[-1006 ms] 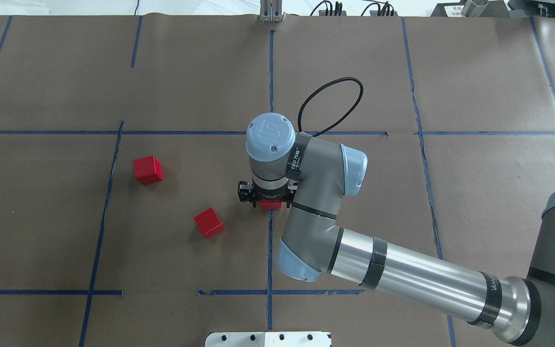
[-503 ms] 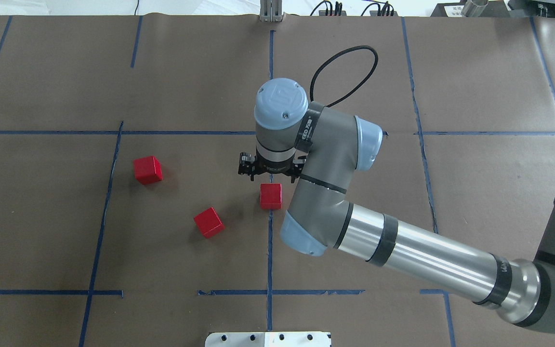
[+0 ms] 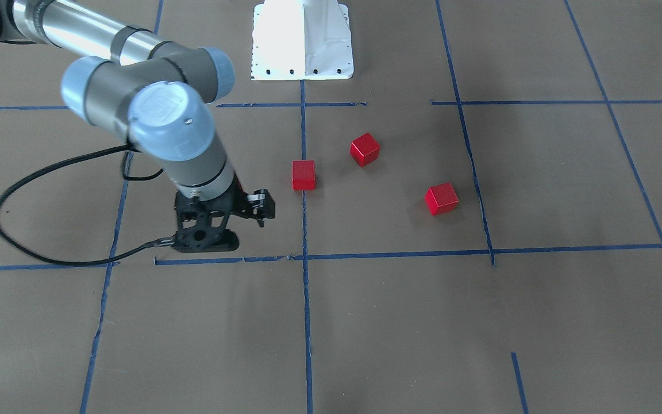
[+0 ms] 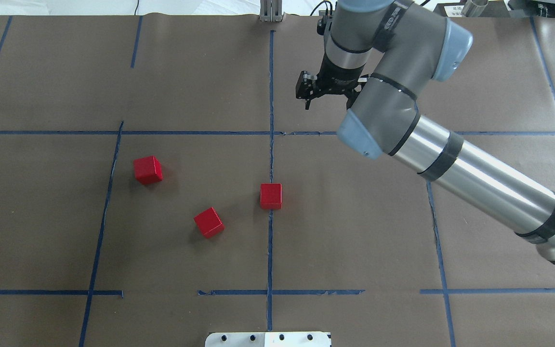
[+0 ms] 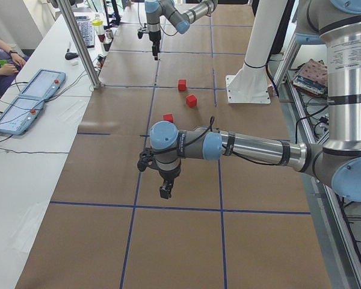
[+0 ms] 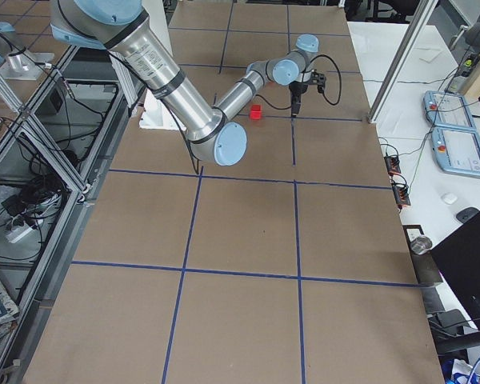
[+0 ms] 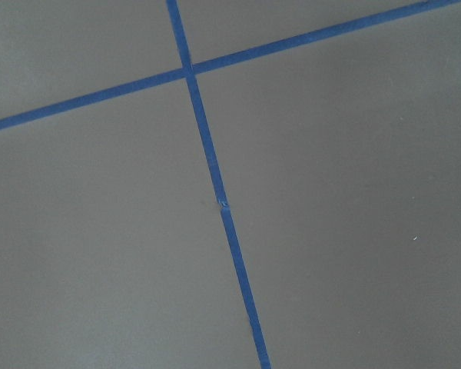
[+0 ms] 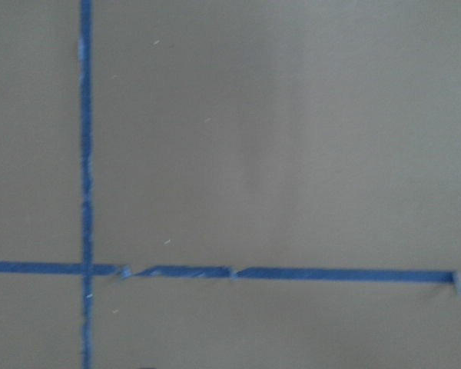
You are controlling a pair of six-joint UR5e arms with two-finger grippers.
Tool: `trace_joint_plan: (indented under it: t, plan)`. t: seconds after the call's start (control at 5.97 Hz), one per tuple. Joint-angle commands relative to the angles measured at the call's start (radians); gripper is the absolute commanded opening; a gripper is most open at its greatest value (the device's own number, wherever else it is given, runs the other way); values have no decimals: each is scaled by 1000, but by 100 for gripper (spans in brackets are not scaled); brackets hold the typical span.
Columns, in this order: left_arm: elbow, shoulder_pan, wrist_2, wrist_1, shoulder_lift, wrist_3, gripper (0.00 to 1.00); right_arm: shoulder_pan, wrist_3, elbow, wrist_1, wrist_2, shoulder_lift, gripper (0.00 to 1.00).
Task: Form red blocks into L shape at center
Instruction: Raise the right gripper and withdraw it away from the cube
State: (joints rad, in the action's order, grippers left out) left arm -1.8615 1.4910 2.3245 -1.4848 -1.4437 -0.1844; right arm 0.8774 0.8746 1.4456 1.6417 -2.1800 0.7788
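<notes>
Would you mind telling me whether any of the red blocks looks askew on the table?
Yes. The middle red block sits turned at an angle to the blue tape grid, touching neither neighbour. The block on the centre line sits square; the leftmost block is slightly turned.

Robotics lab: tape-gridded, paper-covered table (image 4: 186, 72), teach pendants (image 5: 41, 84), aluminium post (image 5: 79, 45), floor cabling (image 6: 18, 228).
</notes>
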Motion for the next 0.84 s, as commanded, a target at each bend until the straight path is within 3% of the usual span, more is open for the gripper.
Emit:
trace_joint_plan:
  t: [0.0,0.17,0.34,0.67]
  plan:
    - [-2,-1,4,-72,-53,5,100,214,-388,19,15,-72,170,99]
    - [-4,-6,19,-65,-85,16,100,324,-581,54,15,-102,282,99]
    - [-11,-11,71,-84,-89,169,100,406,-759,106,15,-125,410,99]
    - [-121,-163,58,-95,-104,467,100,519,-912,324,15,-132,723,100]
